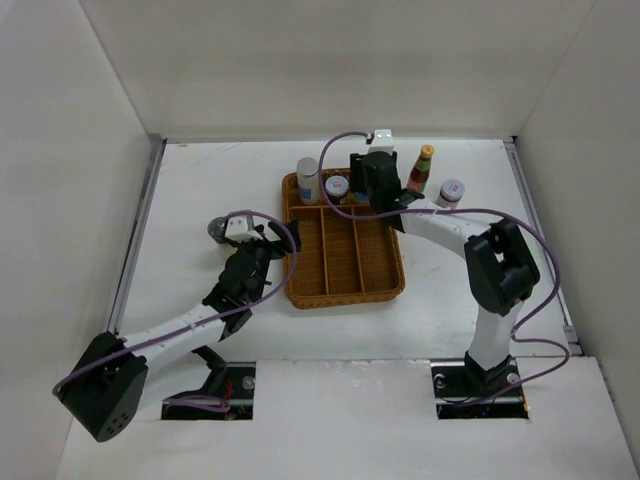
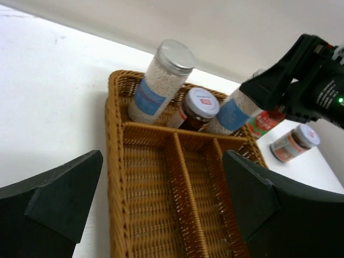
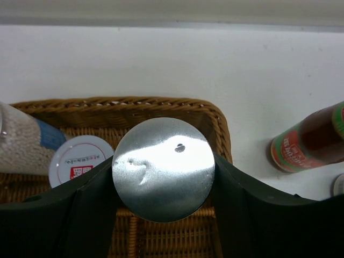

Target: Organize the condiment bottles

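Top: right tool (image 1: 372, 180) over far row of wicker tray (image 1: 345, 285). On desk (image 1: 200, 180) right of it: 1 red sauce bottle (image 1: 422, 168), 1 desk jar (image 1: 451, 192).
Left wrist: left tool (image 2: 162, 172) apart, empty. Ahead in tray: 1 free shaker (image 2: 161, 80), 1 tray jar (image 2: 198, 107).
Right wrist: right tool clamped on held shaker (image 3: 156, 177).

You have a brown wicker tray (image 1: 345, 262) lying on the white table (image 1: 200, 180). It has three long compartments running toward you and one cross compartment at its far end. White walls (image 1: 330, 60) rise behind the tray and on both sides of it. Left of the tray, what looks like a metal strip (image 1: 138, 235) edges the table.
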Tool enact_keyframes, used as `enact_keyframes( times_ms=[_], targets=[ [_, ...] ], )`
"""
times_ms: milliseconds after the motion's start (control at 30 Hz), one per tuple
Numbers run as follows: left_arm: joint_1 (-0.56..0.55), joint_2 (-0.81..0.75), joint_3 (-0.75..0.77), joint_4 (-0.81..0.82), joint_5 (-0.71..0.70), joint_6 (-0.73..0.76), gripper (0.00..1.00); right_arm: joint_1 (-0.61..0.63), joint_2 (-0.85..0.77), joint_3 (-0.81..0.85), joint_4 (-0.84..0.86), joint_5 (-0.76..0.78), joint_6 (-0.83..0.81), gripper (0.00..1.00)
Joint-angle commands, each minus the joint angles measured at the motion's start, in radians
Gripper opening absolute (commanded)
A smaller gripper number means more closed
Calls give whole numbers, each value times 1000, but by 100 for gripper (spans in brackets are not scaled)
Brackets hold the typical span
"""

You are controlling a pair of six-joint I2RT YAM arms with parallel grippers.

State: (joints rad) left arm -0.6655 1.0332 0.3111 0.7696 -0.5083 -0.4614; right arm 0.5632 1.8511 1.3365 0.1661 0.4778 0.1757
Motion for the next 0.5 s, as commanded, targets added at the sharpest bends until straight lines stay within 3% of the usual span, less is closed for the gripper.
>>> enact_keyframes(
  times_ms=[0, 100, 233, 467],
  targets=[
    [8, -38, 57, -64, -39, -10, 97, -1, -10, 56, 108, 4, -13, 48],
    [8, -82, 88, -166, -73, -8, 98, -1, 14, 40, 118, 13, -8, 53],
    [14, -143, 150, -373, -191, -5, 99, -1, 14, 15, 124, 22, 1, 76],
    [86, -156, 252, -689, -240, -5, 100, -21, -104, -56, 115, 13, 41, 99]
  ],
)
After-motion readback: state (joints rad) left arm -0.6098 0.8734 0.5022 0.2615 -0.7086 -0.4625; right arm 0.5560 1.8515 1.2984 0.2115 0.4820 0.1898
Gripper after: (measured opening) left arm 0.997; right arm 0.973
